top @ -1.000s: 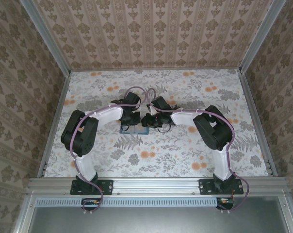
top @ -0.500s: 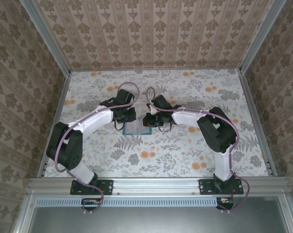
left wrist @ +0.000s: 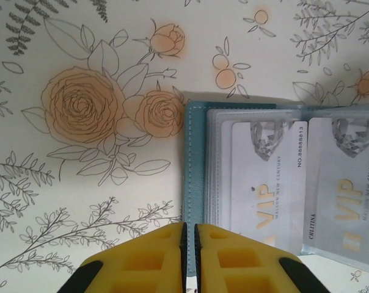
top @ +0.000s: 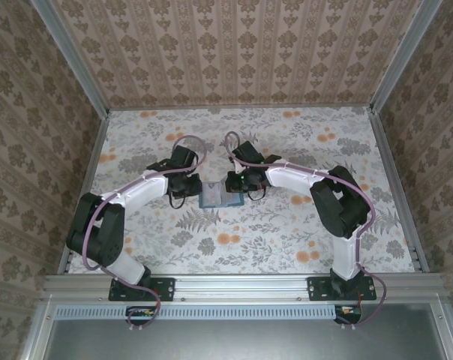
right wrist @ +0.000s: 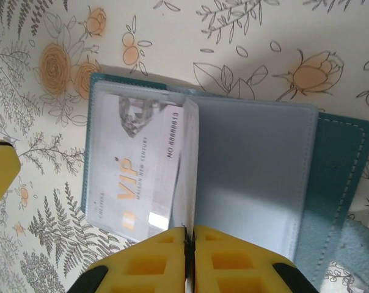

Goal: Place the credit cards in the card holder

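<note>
Lift gently with right gripper (right wrist: 189, 231) pinching a clear page (right wrist: 188, 152) of the small teal folding card holder (right wrist: 346, 177). Press it down with left gripper (left wrist: 189, 227), fingers pressed together.

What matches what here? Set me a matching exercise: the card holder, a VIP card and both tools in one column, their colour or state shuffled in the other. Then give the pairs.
Things:
1. card holder
2. VIP card
3. left tool
4. right tool

Colour or state:
A. shut on a clear sleeve
B. teal, lying open
C. pale grey, tucked in a pocket
D. shut, at the holder's teal border

Pairs: 1-B, 2-C, 3-D, 4-A
</note>
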Controlling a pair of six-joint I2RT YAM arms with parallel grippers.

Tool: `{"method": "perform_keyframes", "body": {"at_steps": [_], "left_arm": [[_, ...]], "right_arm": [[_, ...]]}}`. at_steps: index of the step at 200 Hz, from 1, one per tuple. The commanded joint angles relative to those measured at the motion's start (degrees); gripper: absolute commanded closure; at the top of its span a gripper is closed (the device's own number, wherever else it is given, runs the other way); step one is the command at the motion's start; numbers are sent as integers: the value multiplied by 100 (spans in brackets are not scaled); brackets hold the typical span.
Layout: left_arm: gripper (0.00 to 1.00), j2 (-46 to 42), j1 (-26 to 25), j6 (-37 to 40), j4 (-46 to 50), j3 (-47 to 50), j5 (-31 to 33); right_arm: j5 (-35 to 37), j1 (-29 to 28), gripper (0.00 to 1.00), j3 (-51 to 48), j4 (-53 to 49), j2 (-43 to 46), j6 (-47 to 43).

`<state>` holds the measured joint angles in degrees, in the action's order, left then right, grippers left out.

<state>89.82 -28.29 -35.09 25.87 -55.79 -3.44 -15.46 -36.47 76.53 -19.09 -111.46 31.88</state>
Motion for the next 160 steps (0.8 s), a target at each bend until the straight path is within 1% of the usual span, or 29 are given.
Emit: {"method": "perform_keyframes", "body": {"at_steps": [1, 12, 18, 32, 54, 77, 81, 123, 160], "left_arm": [[86, 91, 17, -105, -198, 94, -129], [86, 203, 17, -65, -291, 115, -92], [87, 303, 17, -34, -310, 127, 34], [93, 586, 42, 9, -256, 94, 261], [97, 894, 51, 2, -317, 153, 236], [98, 928, 47, -59, -491, 329, 174], [98, 919, 58, -59, -487, 341, 175], [98, 864, 71, -42, -511, 376, 151], [98, 862, 74, -57, -554, 282, 36]], "right_arm": [[356, -168, 87, 429, -525, -121, -100], [390, -234, 87, 595, -626, -179, -123], [405, -266, 87, 682, -668, -224, -136], [452, -332, 87, 902, -791, -353, -168], [579, -428, 86, 1192, -1042, -545, -249], [976, -500, 86, 1275, -1141, -595, -377], [1047, -508, 86, 1276, -1299, -594, -402], [1810, -568, 86, 1426, -1742, -627, -740], [2242, -736, 86, 1604, -1908, -721, -904]]}}
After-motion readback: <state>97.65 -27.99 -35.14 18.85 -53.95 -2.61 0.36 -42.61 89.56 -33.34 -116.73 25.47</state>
